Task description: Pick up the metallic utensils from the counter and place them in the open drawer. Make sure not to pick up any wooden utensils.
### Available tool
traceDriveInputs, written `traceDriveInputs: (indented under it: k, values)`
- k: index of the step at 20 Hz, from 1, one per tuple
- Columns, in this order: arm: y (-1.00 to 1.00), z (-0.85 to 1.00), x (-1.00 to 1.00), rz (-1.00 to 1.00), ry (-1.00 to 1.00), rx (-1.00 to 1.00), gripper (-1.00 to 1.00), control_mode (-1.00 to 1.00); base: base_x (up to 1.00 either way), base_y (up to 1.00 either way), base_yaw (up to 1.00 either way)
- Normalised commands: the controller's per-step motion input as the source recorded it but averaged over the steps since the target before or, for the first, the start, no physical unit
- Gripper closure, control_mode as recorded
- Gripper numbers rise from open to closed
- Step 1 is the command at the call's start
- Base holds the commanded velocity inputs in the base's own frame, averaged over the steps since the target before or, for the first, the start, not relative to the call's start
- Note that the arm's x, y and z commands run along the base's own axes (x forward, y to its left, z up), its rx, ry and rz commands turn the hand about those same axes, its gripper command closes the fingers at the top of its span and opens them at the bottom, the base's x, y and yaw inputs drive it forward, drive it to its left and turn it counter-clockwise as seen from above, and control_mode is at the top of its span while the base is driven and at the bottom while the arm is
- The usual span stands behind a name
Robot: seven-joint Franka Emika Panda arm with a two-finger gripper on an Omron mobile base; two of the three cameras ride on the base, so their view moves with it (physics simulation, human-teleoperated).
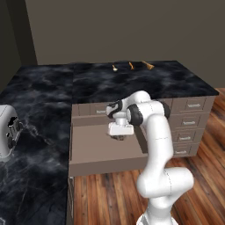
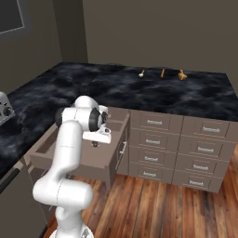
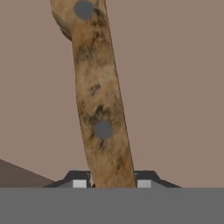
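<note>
My gripper (image 1: 118, 137): points down over the open drawer (image 1: 105, 167), in its far half, low between its walls.
My grip: my fingers (image 3: 78, 180) are closed on both sides of a knife (image 3: 103, 109), with no gap to the handle.
Knife: in the hand view I see a mottled brown handle with two grey rivets, running away from my fingertips and leaning slightly left. I cannot see its blade. In the base views it is too small to make out under my hand.
Below the knife: plain taupe drawer floor. I cannot tell whether the knife touches it.
Drawer: pulled far out from the cabinets towards the near side, wide and shallow. It sits left of a bank of closed drawers (image 1: 189, 118).
Counter (image 1: 154, 83): glossy black with grey veining, L-shaped, running along the far side and down the left.
On the counter, far edge: three small utensils in a row, well apart from me.
Row, left: a small pale-tipped piece (image 1: 114, 67), too small to identify.
Row, middle: a slim orange fork (image 1: 131, 65).
Row, right: a broader orange-tan spoon (image 1: 147, 65).
Left counter: a white appliance (image 1: 8, 132) at the edge.
Floor (image 1: 114, 193): wood planks.
</note>
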Motion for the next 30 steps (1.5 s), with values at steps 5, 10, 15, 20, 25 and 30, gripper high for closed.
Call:
traceDriveInputs:
  k: [5,10,15,20,25,30]
  values:
    - [0.06,-0.65,0.01,0.00,0.14,-0.02,1.00,-1.00,0.00,0.00,0.00]
    - [0.03,-0.06,-0.16,0.00,0.03,0.00,1.00,-1.00,0.00,0.00,0.00]
    - [0.03,0.27,-0.41,0.00,-0.02,-0.01,1.00,-1.00,0.00,0.00,0.00]
    - [0.25,0.04,-0.39,0.10,-0.03,-0.04,1.00,-1.00,0.00,0.00,0.00]
    - [0.33,0.00,-0.09,0.23,-0.01,-0.03,1.00,-1.00,0.00,0.00,0.00]
    - [0.08,0.00,0.00,0.00,-0.10,-0.05,1.00,-1.00,0.00,0.00,0.00]
